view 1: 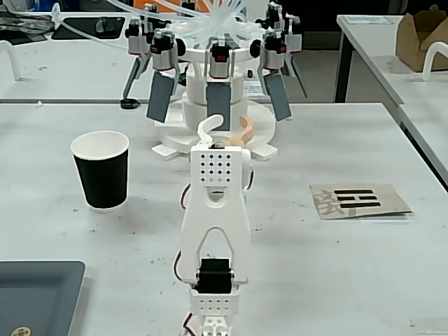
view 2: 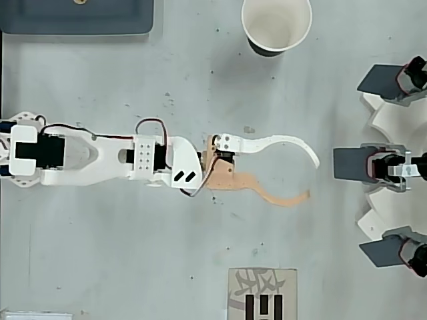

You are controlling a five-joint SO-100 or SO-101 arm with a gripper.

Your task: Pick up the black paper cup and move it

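The black paper cup [view 1: 103,178] [view 2: 277,25] stands upright on the white table, with a white rim and a white, empty inside. In the fixed view it is left of the arm; in the overhead view it sits at the top edge. My gripper [view 1: 227,128] [view 2: 311,179] is well apart from the cup, pointing away from the arm base. It is open, with one white curved finger [view 2: 280,141] and one orange finger [view 2: 267,193], and only bare table shows between them.
A white stand with several grey paddles [view 1: 218,105] [view 2: 383,163] rises just past the fingertips. A dark grey tray [view 1: 38,294] [view 2: 77,17] lies near the arm base. A paper card with black bars [view 1: 357,201] [view 2: 261,297] lies opposite the cup. A cardboard box [view 1: 420,35] sits on another table.
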